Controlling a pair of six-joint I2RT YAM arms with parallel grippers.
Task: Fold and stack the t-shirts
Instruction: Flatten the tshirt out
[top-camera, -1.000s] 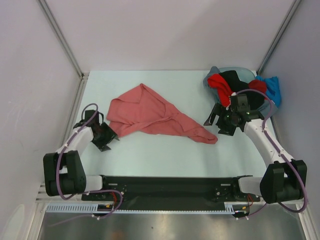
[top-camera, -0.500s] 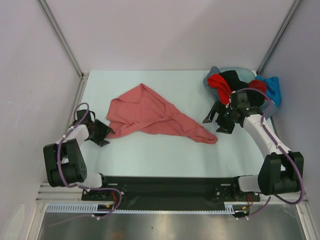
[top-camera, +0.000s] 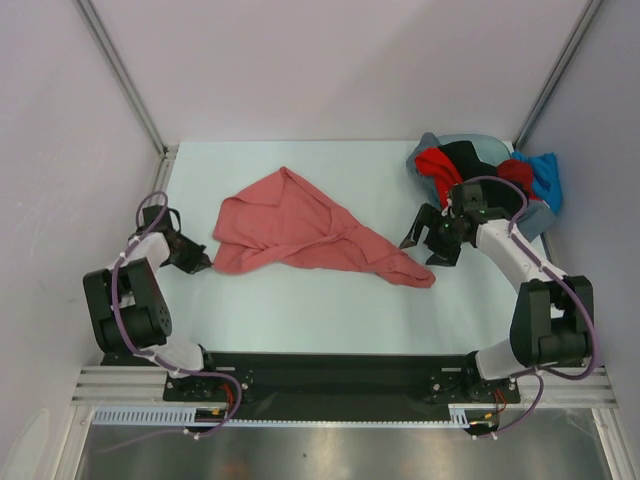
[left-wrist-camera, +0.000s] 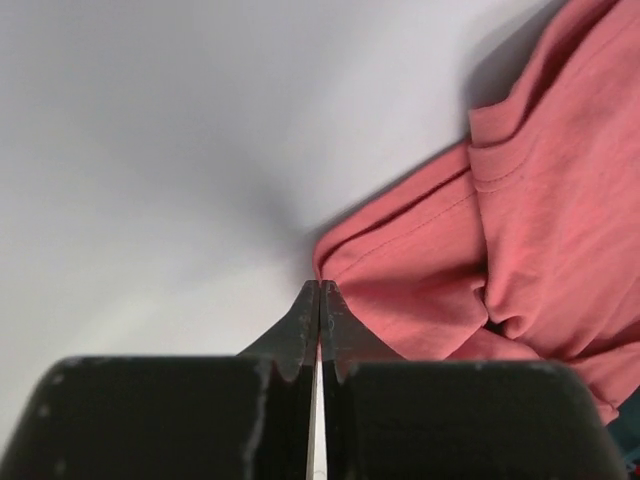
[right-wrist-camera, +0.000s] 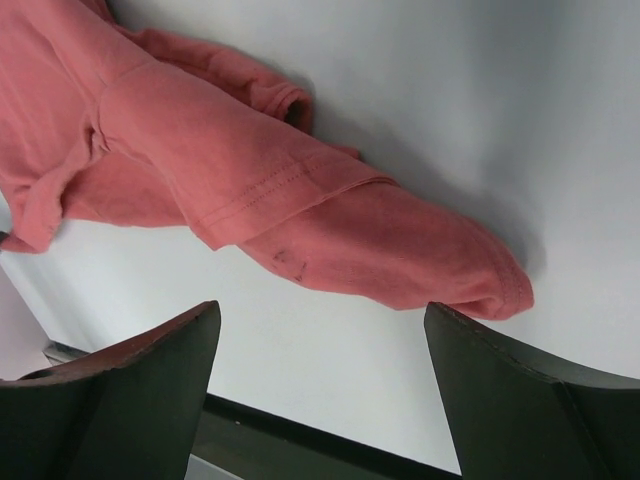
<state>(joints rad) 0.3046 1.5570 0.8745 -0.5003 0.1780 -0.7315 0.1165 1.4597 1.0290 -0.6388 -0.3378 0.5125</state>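
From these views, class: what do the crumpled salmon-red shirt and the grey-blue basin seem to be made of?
The crumpled salmon-red cloth t-shirt looks like soft matte knit, probably cotton jersey: it drapes in folds, with stitched hems in the wrist views. The rounded grey-blue basin seems smooth rigid plastic, tentatively: its curved rim holds shape under the heaped shirts.

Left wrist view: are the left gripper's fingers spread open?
No, the left gripper has its fingers pressed together, leaving only a thin slit.

text: none readable | labels: none | brands: none | numbers: none
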